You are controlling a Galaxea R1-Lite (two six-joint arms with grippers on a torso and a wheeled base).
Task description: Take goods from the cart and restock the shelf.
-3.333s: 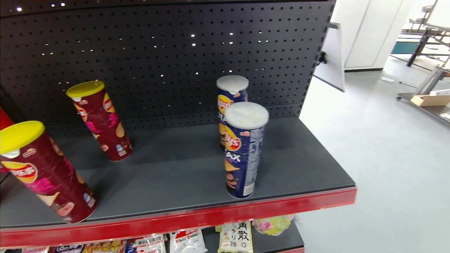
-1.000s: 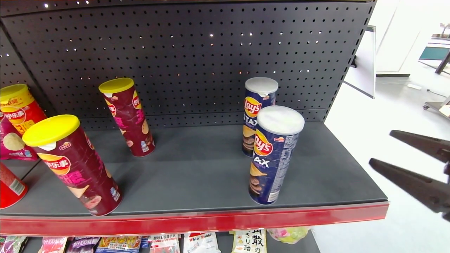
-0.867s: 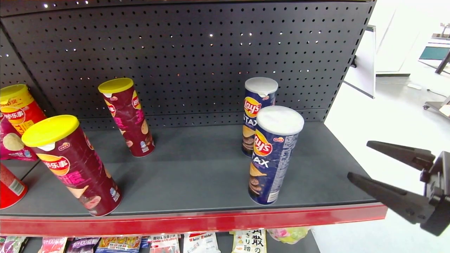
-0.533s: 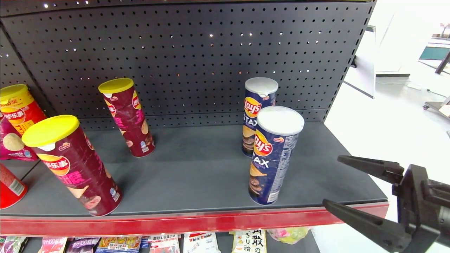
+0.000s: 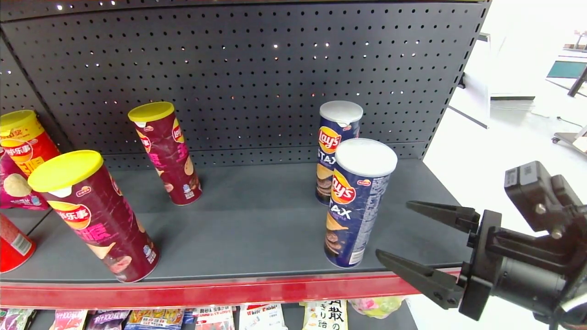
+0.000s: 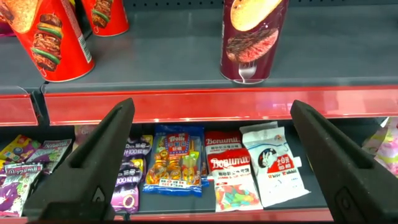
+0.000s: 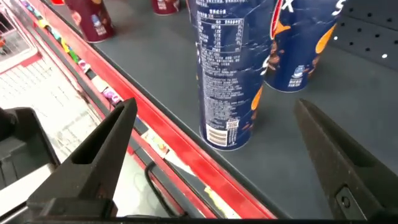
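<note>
Two blue chip cans stand on the dark shelf [image 5: 257,220], at about 3 o'clock from its middle. The front blue can [image 5: 353,206] is near the red front edge [image 5: 229,291]. The rear blue can [image 5: 337,123] is just behind it at 12 o'clock, close to the pegboard back [image 5: 238,68].

The right arm's fingers [image 5: 412,275] hover at 4 o'clock of the front blue can, spread wide and empty, tips toward it but apart from it. From the wrist, that can [image 7: 230,74] stands beyond the gap between them.

The near maroon can [image 5: 91,215] is at 9 o'clock and the far maroon can [image 5: 165,151] at 10 o'clock, well apart.

The left arm's fingers [image 6: 93,162], likewise spread and empty, face the red edge, with snack bags [image 6: 180,158] on the lower shelf [image 6: 311,186] beyond.
</note>
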